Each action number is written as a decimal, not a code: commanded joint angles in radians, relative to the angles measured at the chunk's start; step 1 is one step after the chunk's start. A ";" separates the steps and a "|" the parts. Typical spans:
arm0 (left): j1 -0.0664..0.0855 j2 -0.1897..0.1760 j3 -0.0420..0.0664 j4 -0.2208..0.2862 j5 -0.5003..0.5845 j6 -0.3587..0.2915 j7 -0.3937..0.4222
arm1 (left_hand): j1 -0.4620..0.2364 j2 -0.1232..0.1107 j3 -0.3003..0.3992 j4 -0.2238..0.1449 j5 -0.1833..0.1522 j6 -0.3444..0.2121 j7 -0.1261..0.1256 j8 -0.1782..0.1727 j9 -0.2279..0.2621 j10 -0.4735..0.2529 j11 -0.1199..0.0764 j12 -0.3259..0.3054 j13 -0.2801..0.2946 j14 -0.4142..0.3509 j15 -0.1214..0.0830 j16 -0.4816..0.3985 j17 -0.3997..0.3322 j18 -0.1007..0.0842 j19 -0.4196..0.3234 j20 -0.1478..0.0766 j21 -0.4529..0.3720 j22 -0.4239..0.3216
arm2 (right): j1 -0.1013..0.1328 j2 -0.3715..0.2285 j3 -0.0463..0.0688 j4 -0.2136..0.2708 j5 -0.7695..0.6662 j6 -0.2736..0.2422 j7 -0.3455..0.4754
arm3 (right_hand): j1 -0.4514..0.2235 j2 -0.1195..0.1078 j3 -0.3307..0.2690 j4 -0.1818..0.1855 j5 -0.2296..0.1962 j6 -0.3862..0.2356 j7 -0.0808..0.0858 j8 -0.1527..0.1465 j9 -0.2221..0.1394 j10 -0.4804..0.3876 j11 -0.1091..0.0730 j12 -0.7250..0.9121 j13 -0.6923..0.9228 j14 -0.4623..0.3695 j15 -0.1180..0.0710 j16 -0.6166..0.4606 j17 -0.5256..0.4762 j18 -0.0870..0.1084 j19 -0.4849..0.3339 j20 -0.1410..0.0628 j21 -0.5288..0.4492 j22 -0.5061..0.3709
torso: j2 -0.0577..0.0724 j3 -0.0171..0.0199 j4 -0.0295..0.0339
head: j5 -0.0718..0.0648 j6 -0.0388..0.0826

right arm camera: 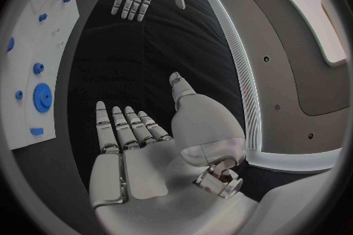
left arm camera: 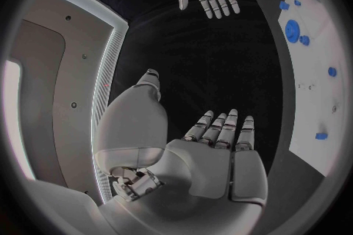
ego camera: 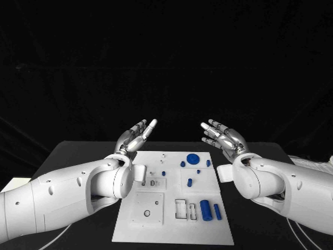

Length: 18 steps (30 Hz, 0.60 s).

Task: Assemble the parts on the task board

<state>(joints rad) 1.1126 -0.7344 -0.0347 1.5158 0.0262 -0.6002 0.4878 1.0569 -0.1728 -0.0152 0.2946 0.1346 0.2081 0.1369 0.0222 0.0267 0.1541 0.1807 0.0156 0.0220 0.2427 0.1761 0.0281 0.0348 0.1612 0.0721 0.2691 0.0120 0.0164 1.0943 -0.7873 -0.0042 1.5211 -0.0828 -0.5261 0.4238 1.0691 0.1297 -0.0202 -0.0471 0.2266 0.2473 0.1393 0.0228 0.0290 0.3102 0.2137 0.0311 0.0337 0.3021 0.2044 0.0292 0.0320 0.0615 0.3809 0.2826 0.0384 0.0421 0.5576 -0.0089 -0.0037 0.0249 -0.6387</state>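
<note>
Table [ego camera: 76,156]: black, under both arms and the board.

Board [ego camera: 174,229]: white plate lying flat mid-table, running from just below the fingertips of both hands back toward the robot. It sits between the two forearms, nearer the wrists than the fingertips. Also seen at the rim of the left wrist view [left arm camera: 323,100] and the right wrist view [right arm camera: 29,70].

Left hand [ego camera: 134,137]: raised above the table at the board's far left corner, palm turned inward toward the other hand, fingers straight and spread wide, holding nothing. Its own wrist view [left arm camera: 220,153] shows the same: fingers apart and extended, bare palm.

Right hand [ego camera: 225,137]: raised at the board's far right corner, palm facing the left hand, fingers fanned wide, nothing held. Own wrist view [right arm camera: 129,147] agrees. The two hands stand well apart, the board's far end between and below them.

Parts, all on the board, none touched by a finger:
- gear [ego camera: 192,157], blue disc, far end, below and between the two sets of fingertips, nearer the right hand.
- cylinder [ego camera: 205,209], blue, near end, well behind the fingers.
- peg [ego camera: 217,211], slim, blue, just beside the cylinder.
- Small blue pieces [ego camera: 189,182] mid-board; shapes too small to tell.
</note>
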 commanded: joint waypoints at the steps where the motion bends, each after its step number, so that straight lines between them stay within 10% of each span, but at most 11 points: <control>1: 0.002 0.002 0.000 -0.001 0.006 0.079 0.000 | 0.018 0.002 0.007 0.006 0.006 0.014 0.090 0.007 0.002 0.008 0.014 0.008 0.002 0.022 0.005 0.009 0.004 0.009 0.008 0.010 0.008 0.003 | 0.007 -0.001 0.000 -0.008 -0.094 0.194 -0.065 | 0.127 0.001 0.017 -0.078 0.008 0.128 0.138 0.022 0.013 0.171 0.031 0.022 0.013 0.202 0.024 0.026 0.015 0.058 0.166 0.007 0.032 0.018 | 0.000 -0.0003 -0.0001 | 0.000 0.000; 6: 0.002 0.002 0.000 -0.001 0.006 0.079 0.000 | 0.049 0.050 0.051 0.000 -0.002 0.145 0.130 0.034 0.018 0.159 0.056 0.037 0.018 0.252 0.035 0.069 0.037 -0.007 0.145 0.028 0.063 0.035 | 0.012 -0.002 -0.001 -0.013 -0.113 0.239 -0.081 | 0.213 -0.010 0.041 -0.154 0.007 0.410 0.113 0.065 0.036 0.545 0.003 0.077 0.034 0.576 -0.015 0.082 0.035 0.112 0.390 0.007 0.092 0.038 | 0.000 -0.0003 -0.0001 | 0.000 0.000; 7: 0.002 0.002 0.000 -0.001 0.006 0.079 0.000 | 0.063 0.068 0.067 0.004 -0.004 0.214 0.136 0.051 0.026 0.244 0.065 0.057 0.028 0.371 0.043 0.105 0.054 -0.012 0.254 0.026 0.109 0.060 | 0.012 -0.002 -0.001 -0.013 -0.114 0.242 -0.082 | 0.226 -0.011 0.047 -0.167 0.005 0.472 0.107 0.076 0.040 0.581 -0.006 0.084 0.035 0.612 -0.025 0.090 0.036 0.120 0.417 0.004 0.103 0.040 | 0.000 -0.0003 -0.0001 | 0.000 0.000; 8: 0.003 -0.028 0.000 0.005 0.022 0.101 0.029 | 0.071 0.098 0.083 -0.004 -0.007 0.302 0.142 0.074 0.038 0.374 0.067 0.091 0.043 0.480 0.040 0.143 0.069 -0.012 0.404 0.025 0.175 0.094 | 0.023 -0.012 0.001 -0.071 -0.315 0.137 -0.011 | 0.237 -0.010 0.056 -0.180 0.003 0.540 0.099 0.085 0.044 0.616 -0.016 0.090 0.033 0.653 -0.037 0.098 0.036 0.124 0.452 -0.002 0.118 0.043 | 0.004 -0.0008 -0.0001 | -0.010 -0.010; 11: 0.004 -0.041 0.000 0.006 0.027 0.110 0.038 | 0.106 0.138 0.095 -0.009 -0.013 0.547 0.124 0.128 0.061 0.671 0.036 0.164 0.064 0.666 -0.003 0.209 0.092 0.020 0.673 0.011 0.298 0.142 | 0.027 -0.014 0.004 -0.086 -0.377 0.124 -0.012 | 0.240 -0.011 0.083 -0.218 0.001 0.656 0.080 0.088 0.042 0.702 -0.042 0.088 0.029 0.758 -0.070 0.108 0.035 0.125 0.538 -0.034 0.146 0.044 | 0.008 -0.0007 0.0006 | -0.013 -0.010; 18: 0.008 -0.079 0.001 0.028 0.017 0.149 0.032 | 0.173 0.149 0.088 -0.031 -0.016 0.722 0.072 0.160 0.064 0.852 -0.026 0.192 0.068 0.905 -0.081 0.276 0.156 0.024 0.915 -0.062 0.404 0.175 | 0.041 -0.017 0.010 -0.104 -0.528 0.121 -0.037 | 0.236 -0.029 0.146 -0.243 0.004 0.739 0.056 0.078 0.040 0.807 -0.075 0.067 0.029 0.883 -0.116 0.108 0.040 0.123 0.665 -0.089 0.189 0.046 | 0.024 0.0018 0.0011 | -0.018 -0.009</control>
<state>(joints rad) 1.1184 -0.8104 -0.0347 1.5390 0.0433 -0.5105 0.5004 1.2229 -0.0251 0.0720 0.2669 0.1226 0.9266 0.2091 0.1761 0.0921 1.0008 0.1561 0.2036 0.0893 1.1400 0.0971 0.3025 0.1885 0.1798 0.9796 0.2087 0.4131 0.1902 1.1325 -0.8045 0.0044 1.4199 -0.4568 -0.3958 0.3835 1.2811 0.1139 0.0735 -0.2511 0.2266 0.8454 0.2084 0.0951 0.0649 0.9690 0.1718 0.0984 0.0603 1.0185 0.1327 0.1222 0.0653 0.1583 0.9014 0.2386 0.1790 0.0817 0.5718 -0.0089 -0.0025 0.0091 -0.6483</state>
